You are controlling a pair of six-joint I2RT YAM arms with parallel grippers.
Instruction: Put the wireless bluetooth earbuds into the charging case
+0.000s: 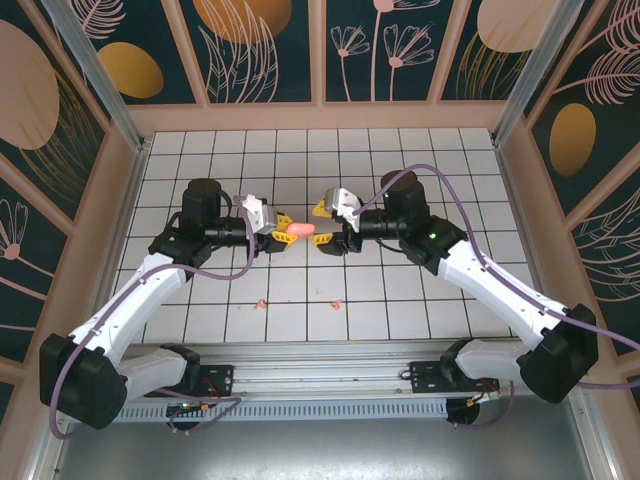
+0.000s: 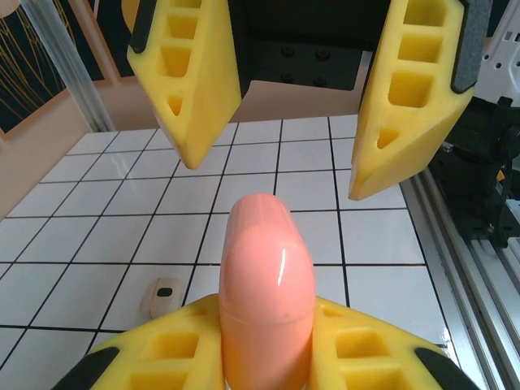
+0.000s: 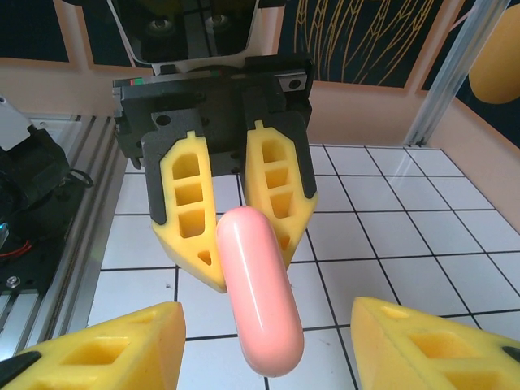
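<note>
Pink charging case [image 1: 299, 230] is up in the air over the middle of the tiled table [image 1: 400, 290], lying roughly level between the two arms. It is a smooth, rounded capsule that looks closed, with a thin seam line visible in the left wrist view. Left gripper [image 1: 287, 232] pinches one end of the case, yellow fingers pressed against both its sides. Right gripper [image 1: 320, 225] faces it from the other side with jaws spread. Its yellow fingers flank the case's free end, with a clear gap on each side in both wrist views and no contact. Left earbud [image 1: 262, 302] and right earbud [image 1: 336, 300] are tiny pale pink bits lying on the tiles near the table's near edge. They sit apart from each other, well below the case and clear of both grippers. Their orientation is too small to tell.
</note>
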